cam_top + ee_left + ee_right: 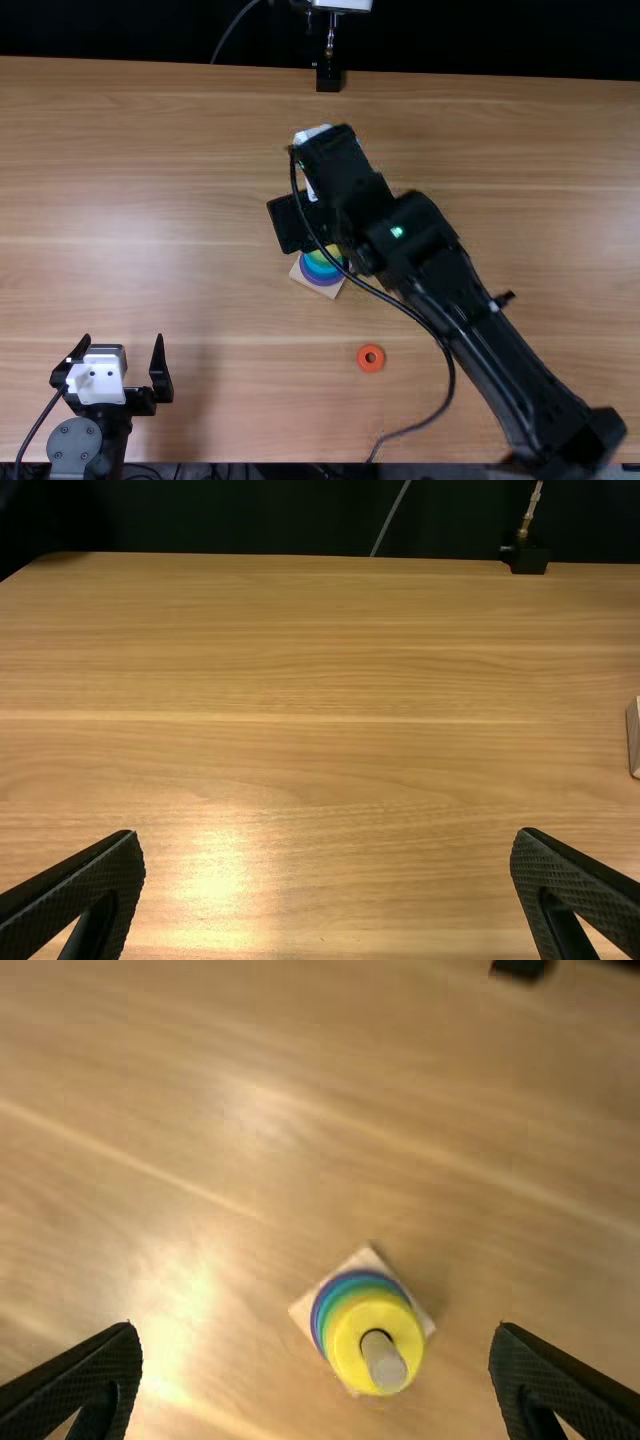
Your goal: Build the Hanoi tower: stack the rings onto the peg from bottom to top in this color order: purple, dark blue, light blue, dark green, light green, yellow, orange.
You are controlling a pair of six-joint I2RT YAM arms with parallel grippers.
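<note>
Around one peg (386, 1364), one yellow ring (348, 1342) sat uppermost; one orange ring (370, 367) lay robot-side of the peg; right gripper (335, 165), near it, and left gripper (123, 338), well apart, both gaped

smooth wooden table (150, 200) with a soft gloss, wooden base (370, 1258), smooth yellow ring (343, 1348)

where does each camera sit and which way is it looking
Top view: above the table's near edge, looking steeply down and forward; left gripper and right arm show.
Left wrist view: on the left wrist, looking forward across the table; its own open fingers show.
Right wrist view: on the right wrist, looking down at the peg; its open fingers show.
Shared: top and right wrist views both show the stacked rings.
</note>
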